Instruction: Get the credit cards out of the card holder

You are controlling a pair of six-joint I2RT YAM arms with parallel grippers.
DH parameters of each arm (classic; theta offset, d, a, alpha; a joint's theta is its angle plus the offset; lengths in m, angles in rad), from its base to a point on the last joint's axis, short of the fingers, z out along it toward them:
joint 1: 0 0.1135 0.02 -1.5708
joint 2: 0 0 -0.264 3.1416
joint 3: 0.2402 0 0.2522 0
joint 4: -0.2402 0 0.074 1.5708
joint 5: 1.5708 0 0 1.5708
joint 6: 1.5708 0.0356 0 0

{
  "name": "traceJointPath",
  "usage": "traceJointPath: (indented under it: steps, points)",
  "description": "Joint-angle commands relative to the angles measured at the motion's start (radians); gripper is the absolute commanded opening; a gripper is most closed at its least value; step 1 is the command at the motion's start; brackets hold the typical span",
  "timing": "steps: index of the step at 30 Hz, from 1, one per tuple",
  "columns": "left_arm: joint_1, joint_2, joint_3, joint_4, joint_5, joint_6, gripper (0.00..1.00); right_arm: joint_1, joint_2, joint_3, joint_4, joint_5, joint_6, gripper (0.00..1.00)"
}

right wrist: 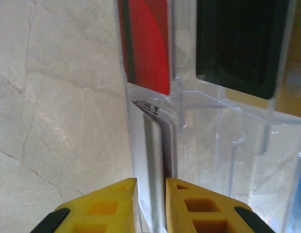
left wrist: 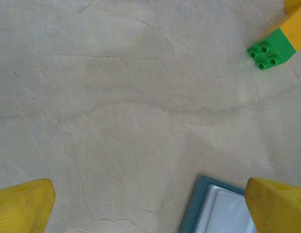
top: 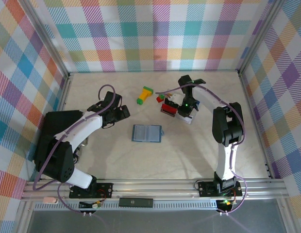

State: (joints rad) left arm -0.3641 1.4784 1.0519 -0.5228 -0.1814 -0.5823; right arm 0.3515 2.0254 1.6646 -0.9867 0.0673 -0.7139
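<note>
Card holder [top: 147, 133]: flat at worktop centre, near the left gripper [top: 122, 112], which is spread wide.
Right gripper [right wrist: 150, 191]: toward the far-right edge, fingers narrowly flanking the pale grey card [right wrist: 153, 155] in a clear rack [right wrist: 223, 126]; cannot tell if pinching.
Red card [right wrist: 148, 43]: same rack.

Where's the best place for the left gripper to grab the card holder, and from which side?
Probably its left short edge. The card holder lies flat and open on the table, so only a thin edge offers purchase. The open left gripper sits just beyond that side; come in low from there and pinch the cover.
</note>
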Motion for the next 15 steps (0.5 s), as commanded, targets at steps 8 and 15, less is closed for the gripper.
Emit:
traceJointPath:
  steps: [8,15]
  points:
    - [0.027,-0.060,-0.020,0.014,0.000,-0.019,1.00,-0.003,-0.158,0.016,0.033,-0.111,0.172,0.42]
    - [0.065,-0.117,-0.079,0.036,0.044,-0.024,1.00,0.082,-0.282,-0.102,0.200,-0.104,0.524,0.53]
